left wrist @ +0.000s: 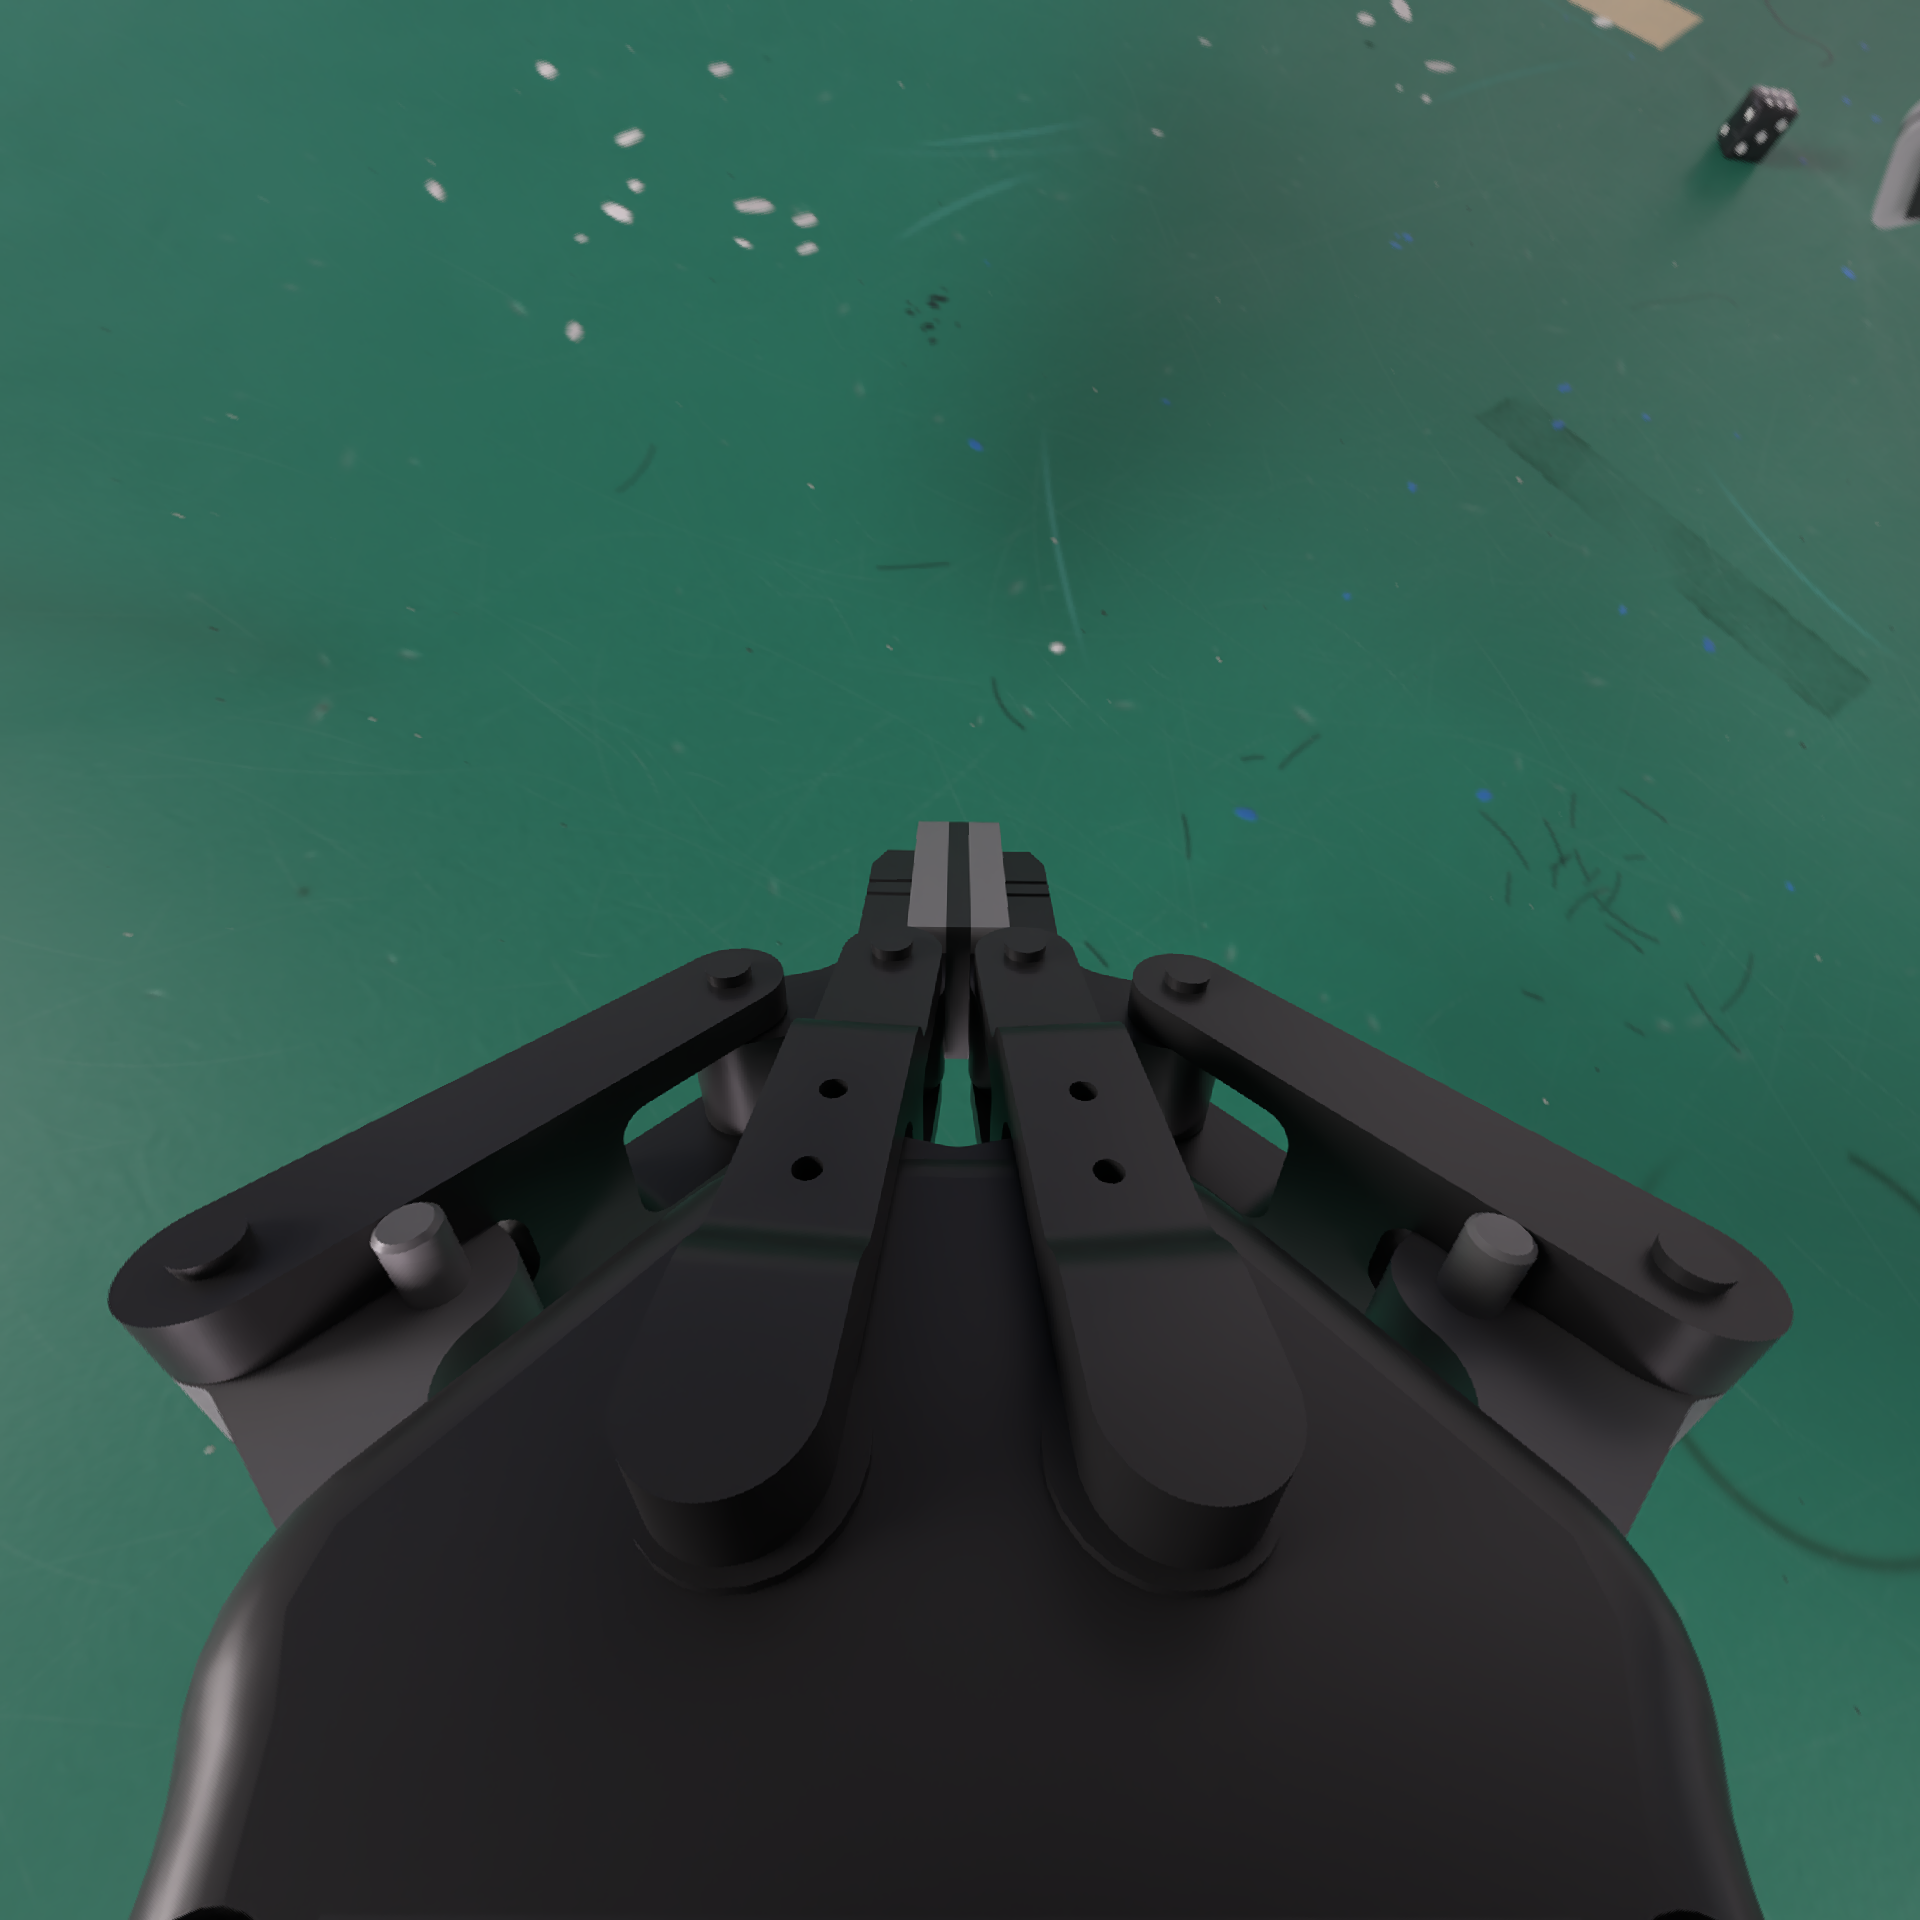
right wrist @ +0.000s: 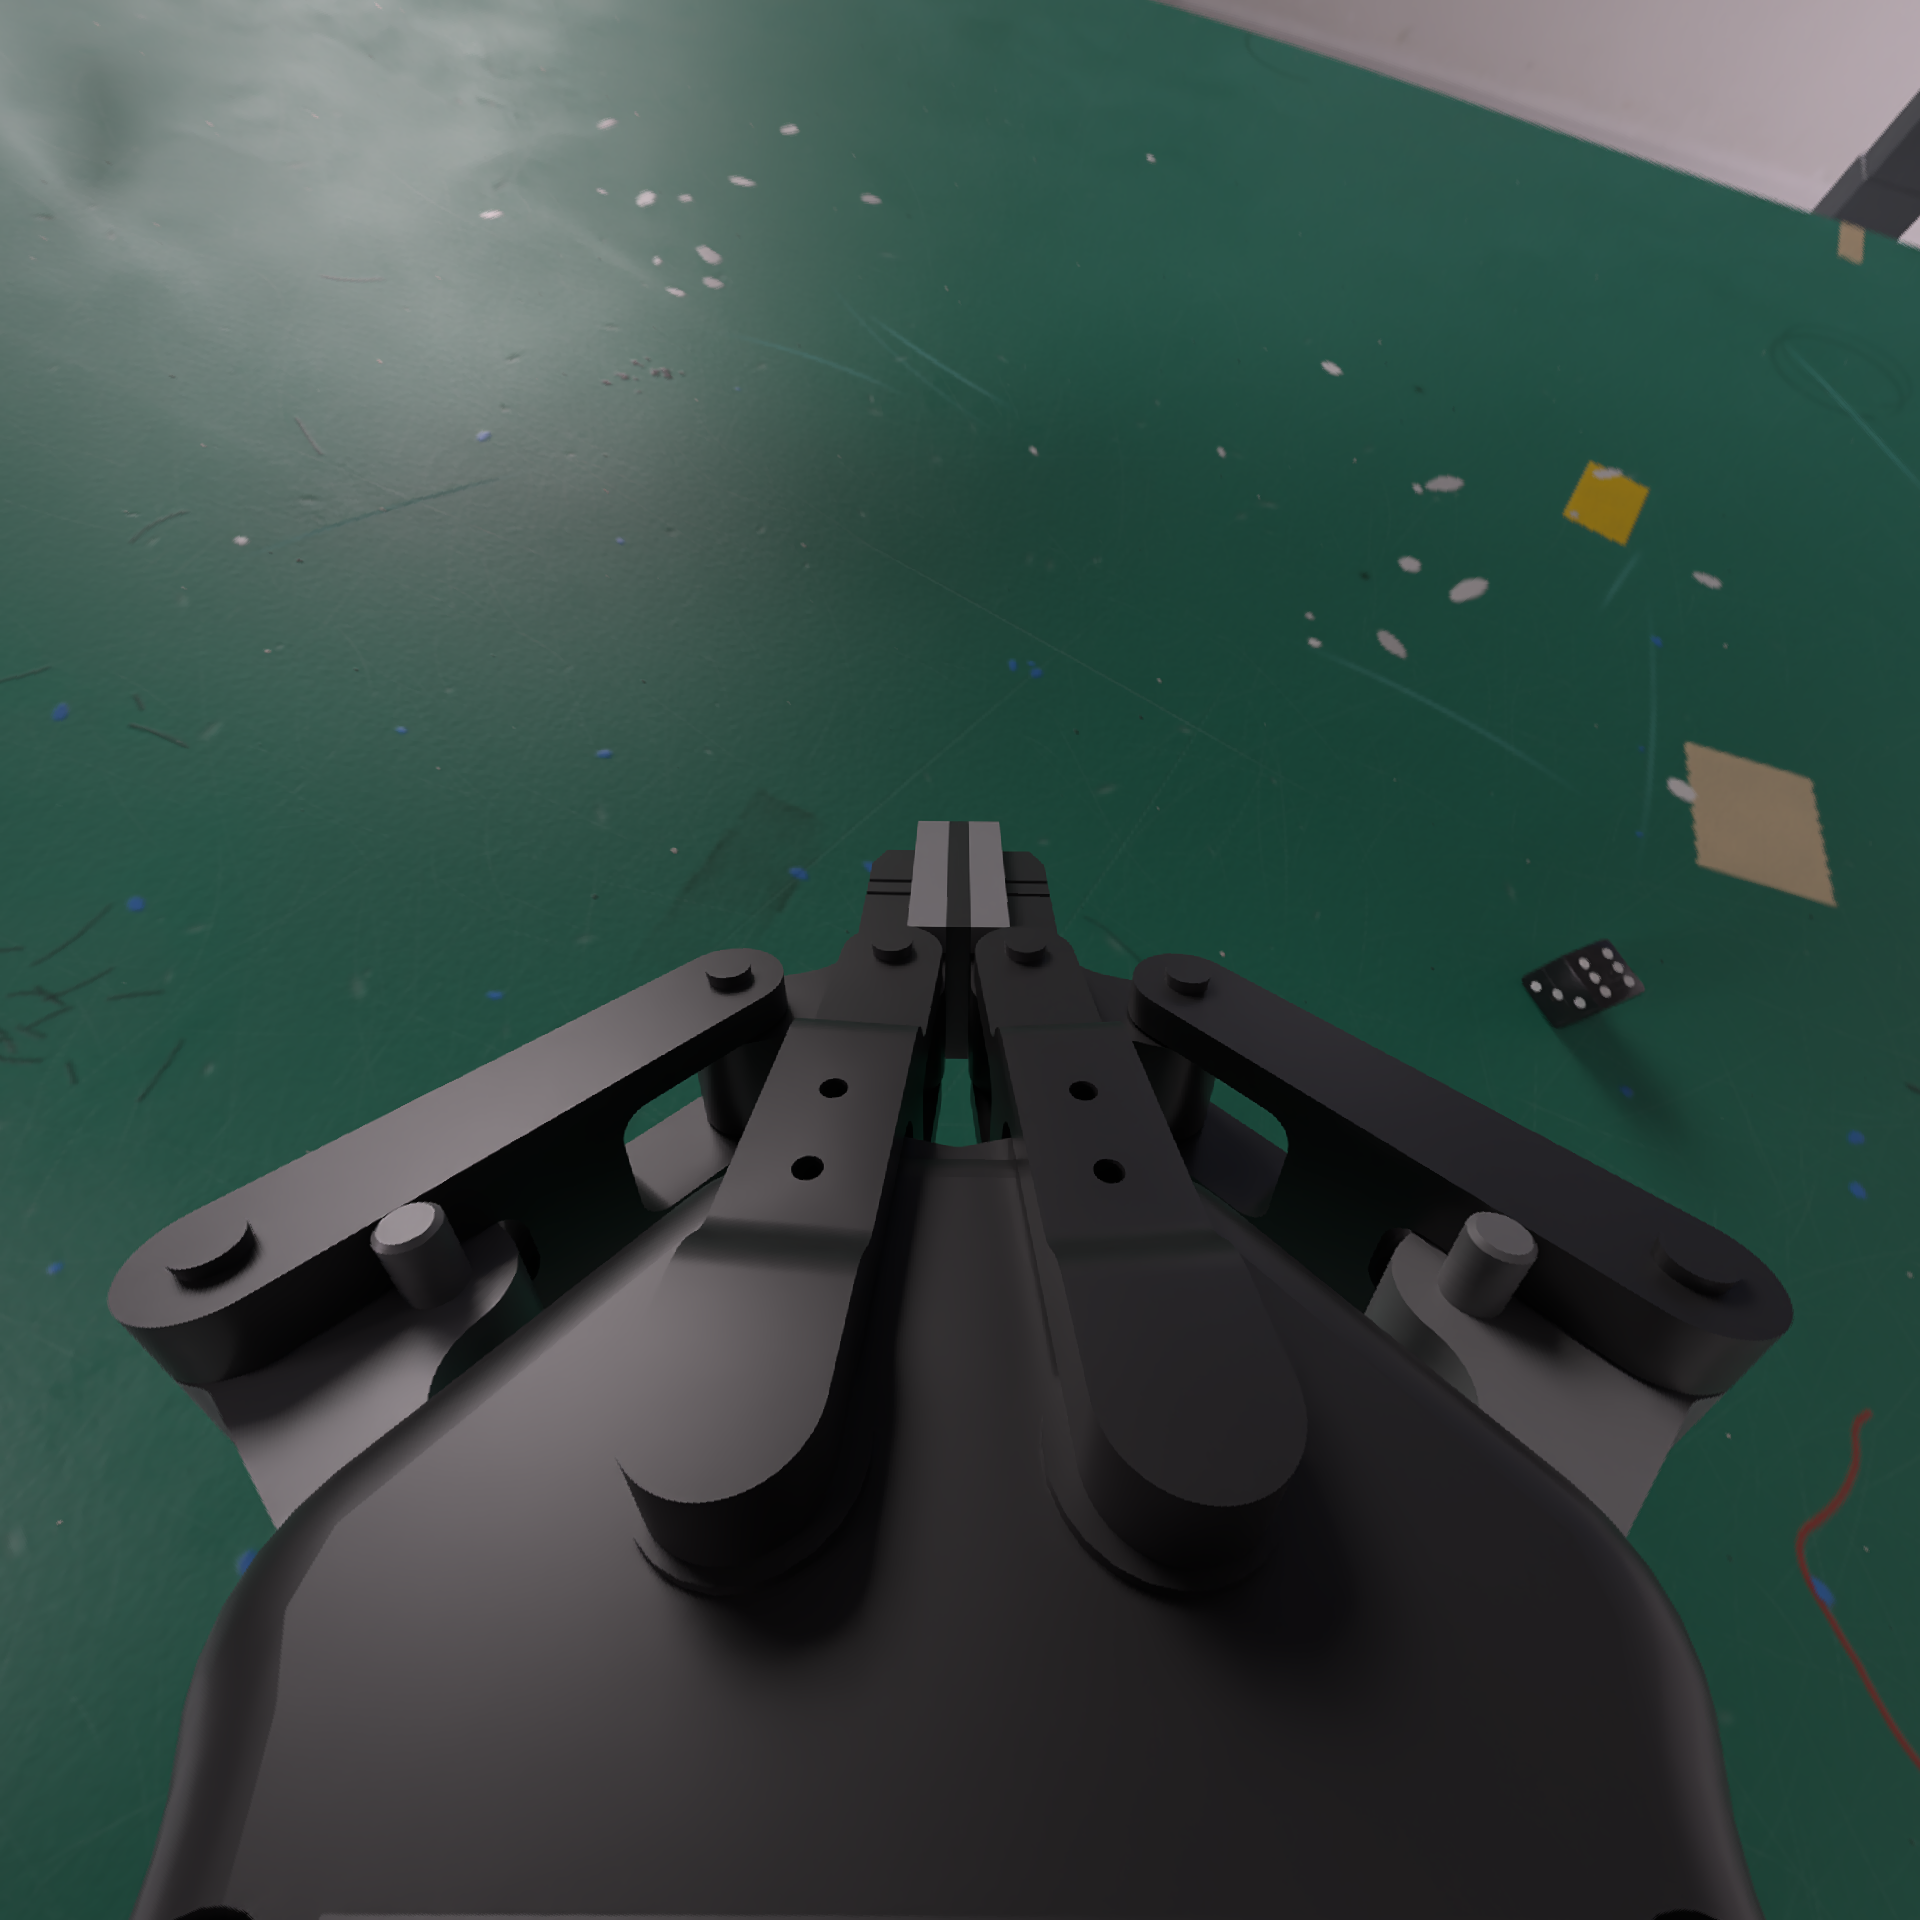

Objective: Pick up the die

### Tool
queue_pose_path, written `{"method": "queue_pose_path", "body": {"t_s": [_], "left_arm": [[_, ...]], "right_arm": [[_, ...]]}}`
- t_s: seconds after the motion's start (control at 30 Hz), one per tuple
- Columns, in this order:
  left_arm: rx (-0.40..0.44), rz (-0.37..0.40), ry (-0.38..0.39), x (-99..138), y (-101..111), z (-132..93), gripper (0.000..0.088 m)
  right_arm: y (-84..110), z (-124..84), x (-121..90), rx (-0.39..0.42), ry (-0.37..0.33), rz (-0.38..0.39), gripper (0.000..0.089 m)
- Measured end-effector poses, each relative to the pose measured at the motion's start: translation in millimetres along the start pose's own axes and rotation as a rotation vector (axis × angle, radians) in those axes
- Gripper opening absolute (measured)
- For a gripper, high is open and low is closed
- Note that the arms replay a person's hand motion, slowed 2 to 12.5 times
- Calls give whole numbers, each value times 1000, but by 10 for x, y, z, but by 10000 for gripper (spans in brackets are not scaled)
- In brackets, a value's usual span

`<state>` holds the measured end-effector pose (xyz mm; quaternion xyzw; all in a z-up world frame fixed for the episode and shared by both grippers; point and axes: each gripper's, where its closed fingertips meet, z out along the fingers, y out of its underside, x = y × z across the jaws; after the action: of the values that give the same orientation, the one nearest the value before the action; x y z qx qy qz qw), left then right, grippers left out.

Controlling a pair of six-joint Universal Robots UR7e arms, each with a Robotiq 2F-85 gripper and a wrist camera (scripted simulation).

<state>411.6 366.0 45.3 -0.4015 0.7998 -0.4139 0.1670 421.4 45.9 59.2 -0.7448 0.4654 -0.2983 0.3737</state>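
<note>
The die (right wrist: 1582, 983) is a small black cube with white pips, resting on the green table to the right of my right gripper (right wrist: 958, 831). It also shows in the left wrist view (left wrist: 1757, 123), far off at the upper right. My right gripper is shut and empty, its pads pressed together, above the table and well left of the die. My left gripper (left wrist: 958, 831) is shut and empty too, far from the die.
The green table (right wrist: 520, 623) is scratched and speckled with white paint. A yellow square patch (right wrist: 1606, 502) and a tan patch (right wrist: 1758, 823) lie beyond the die. The table's far edge (right wrist: 1558, 125) runs at the upper right. A grey part (left wrist: 1899, 177) of the other arm shows beside the die.
</note>
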Motion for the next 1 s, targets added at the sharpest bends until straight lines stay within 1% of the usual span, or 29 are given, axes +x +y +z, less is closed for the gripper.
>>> {"method": "queue_pose_path", "body": {"t_s": [0.17,0.27,0.43,0.53,0.8,1.0], "left_arm": [[-47,0,71,142,138,3,0],[-75,-1,105,215,205,11,0],[-125,41,76,208,298,40,0],[-140,58,66,203,308,65,0],[-176,92,35,155,305,152,0],[-196,125,43,187,319,190,0]], "right_arm": [[94,38,93,-40,2,35,0],[157,66,163,-71,21,35,0],[236,117,227,-115,50,-8,0],[267,147,237,-136,59,-30,0],[316,218,178,-176,51,-84,0],[358,244,139,-198,53,-99,0]]}}
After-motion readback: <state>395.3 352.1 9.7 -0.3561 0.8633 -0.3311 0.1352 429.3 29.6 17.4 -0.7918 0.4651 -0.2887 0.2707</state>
